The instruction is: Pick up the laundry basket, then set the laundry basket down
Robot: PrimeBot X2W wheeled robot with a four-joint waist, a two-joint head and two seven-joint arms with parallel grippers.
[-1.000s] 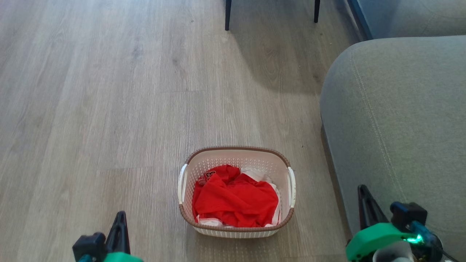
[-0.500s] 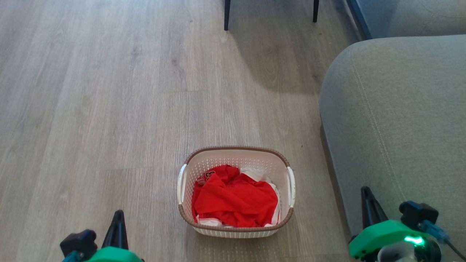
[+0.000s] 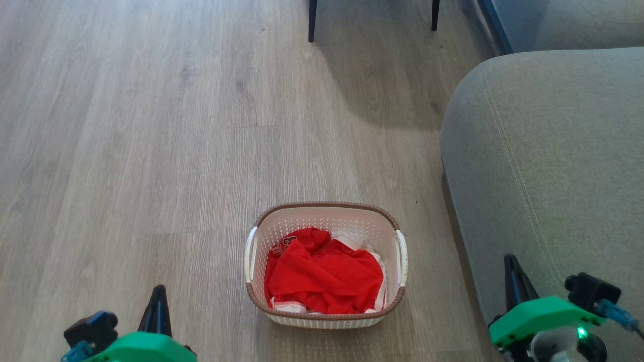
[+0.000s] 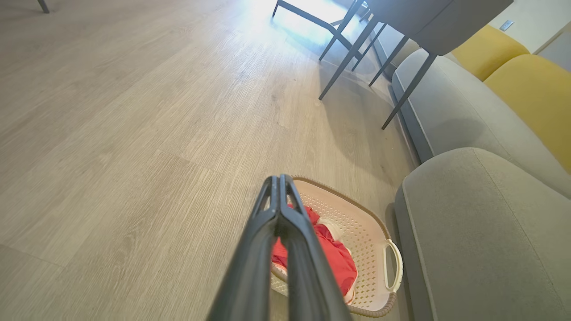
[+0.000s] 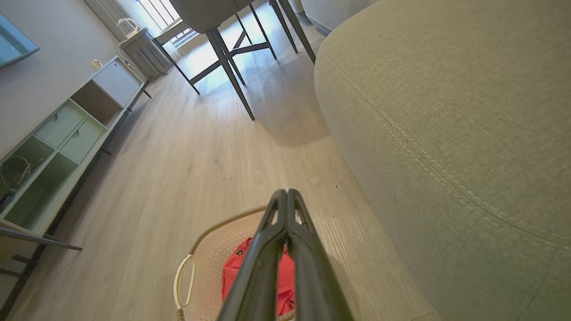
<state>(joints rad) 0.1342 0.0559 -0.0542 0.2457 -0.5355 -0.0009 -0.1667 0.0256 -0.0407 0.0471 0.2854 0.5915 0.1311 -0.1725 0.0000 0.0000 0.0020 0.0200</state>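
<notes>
Left claw (image 3: 159, 290) and right claw (image 3: 511, 260), each pressed together, flank the perforated cream laundry basket (image 3: 327, 221) holding crumpled red cloth (image 3: 327, 276).

The laundry basket (image 3: 327, 221) is smooth cream plastic with a faint sheen, its walls pierced with small holes; its brown rim is moulded to a woven look. Inside the basket lies red cloth (image 3: 324, 276), matt and crumpled. Under the basket the floor (image 3: 151, 151) is wood-look plank, matt, with visible grain. Right of the basket the sofa (image 3: 543, 151) is grey woven cloth, coarse, with stitched seams. Beyond the basket, furniture legs (image 3: 312, 20) look dark, smooth metal
</notes>
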